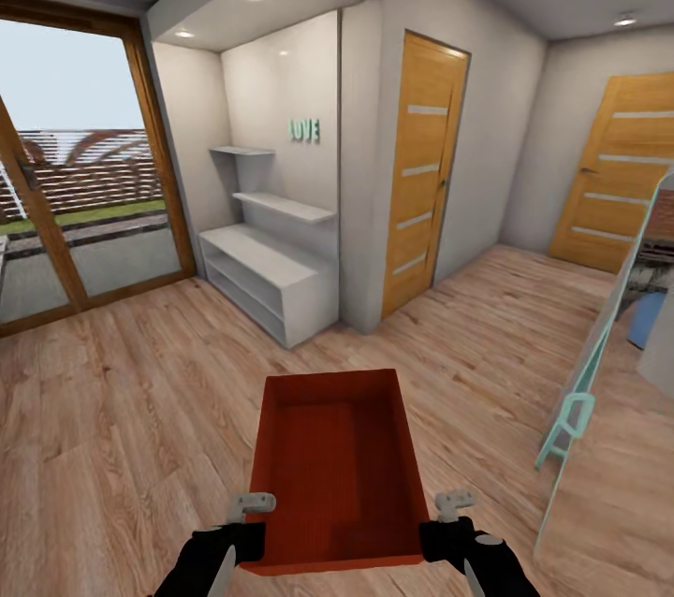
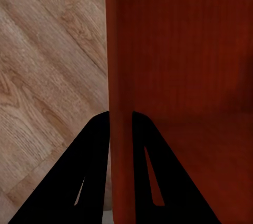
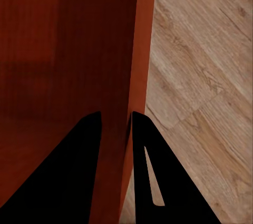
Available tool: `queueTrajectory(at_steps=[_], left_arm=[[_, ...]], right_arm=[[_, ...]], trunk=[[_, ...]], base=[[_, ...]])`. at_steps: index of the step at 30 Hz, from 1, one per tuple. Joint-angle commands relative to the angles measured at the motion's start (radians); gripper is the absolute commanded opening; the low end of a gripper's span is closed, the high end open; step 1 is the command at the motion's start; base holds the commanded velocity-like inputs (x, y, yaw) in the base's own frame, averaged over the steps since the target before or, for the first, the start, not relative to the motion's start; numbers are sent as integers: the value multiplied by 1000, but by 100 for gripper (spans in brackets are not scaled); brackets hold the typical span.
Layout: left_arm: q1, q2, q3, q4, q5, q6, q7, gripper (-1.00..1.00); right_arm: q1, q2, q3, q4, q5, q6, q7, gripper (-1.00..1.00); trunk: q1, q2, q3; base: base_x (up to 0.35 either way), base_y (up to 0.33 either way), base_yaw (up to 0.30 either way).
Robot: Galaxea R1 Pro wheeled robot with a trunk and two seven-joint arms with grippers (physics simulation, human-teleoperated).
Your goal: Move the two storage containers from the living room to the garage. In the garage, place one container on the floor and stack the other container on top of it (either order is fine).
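One red-orange storage container hangs in front of me above the light wood-plank floor, held level by both arms. My left gripper is shut on its left wall; in the left wrist view the black fingers straddle that thin wall. My right gripper is shut on the right wall, and the right wrist view has its fingers clamped on either side of the wall. The bin is empty, with a ribbed bottom.
Ahead stands a white alcove with low shelves and a "LOVE" sign. A wooden door is right of it, another door farther right. Glass patio doors lie to the left. A tilted teal-framed panel stands close on my right.
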Motion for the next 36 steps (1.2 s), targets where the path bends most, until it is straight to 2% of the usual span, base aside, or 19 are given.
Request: queueTrajectory(at_steps=[1, 18, 36], left_arm=[[0, 0, -4, -3, -25, 3, 8, -100], [0, 1, -4, -2, -25, 3, 8, -100], [0, 0, -4, -3, -25, 3, 8, -100]], right_arm=[[-1, 36, -1, 0, -13, 8, 15, -100], [-1, 36, -1, 0, -13, 8, 15, -100], [-1, 37, -1, 0, -14, 8, 15, -100]], trunk=[[1, -2, -2], [1, -2, -2], [1, -2, -2]], base=[[325, 0, -4], [325, 0, -219], [325, 0, -8]])
